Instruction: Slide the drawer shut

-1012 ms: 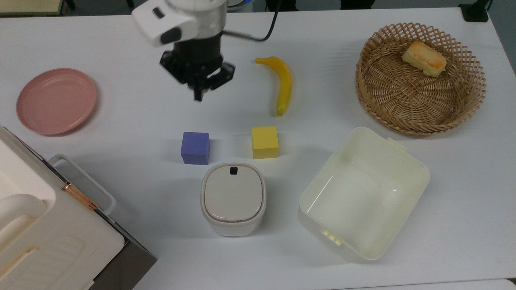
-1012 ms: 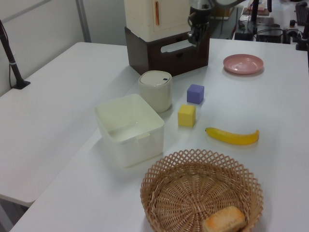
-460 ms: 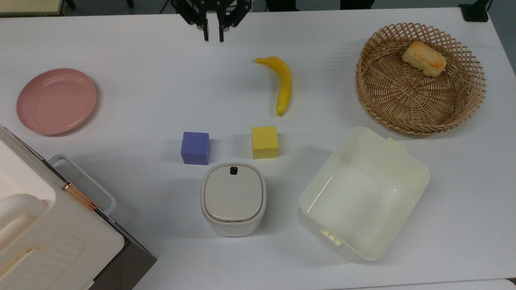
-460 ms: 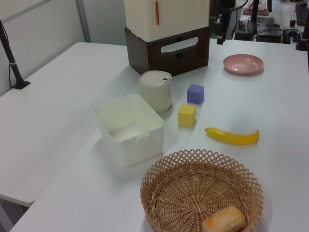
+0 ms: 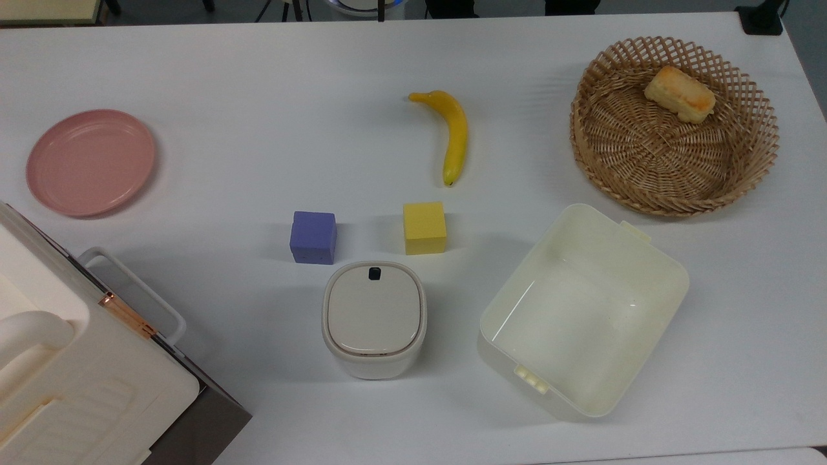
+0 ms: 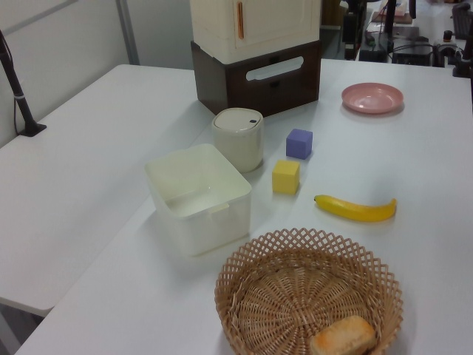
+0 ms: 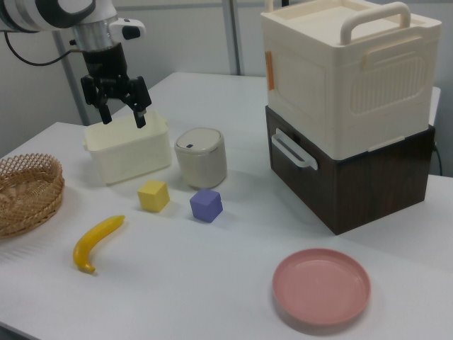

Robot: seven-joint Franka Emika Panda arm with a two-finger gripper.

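Broadly, white table (image 5: 258, 129) spans the room, dark brown drawer (image 7: 311, 170) flush under cream case (image 7: 347, 71) at the right view's right, cream bin (image 7: 131, 149), wicker basket (image 7: 25, 191), pink plate (image 7: 322, 287), then gripper (image 7: 122, 113) raised by the table's banana-side edge, fingers apart.

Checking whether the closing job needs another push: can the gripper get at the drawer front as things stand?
Probably yes: the gripper hangs open, high above the table, and nothing stands before the drawer or its white handle. The front already looks flush.
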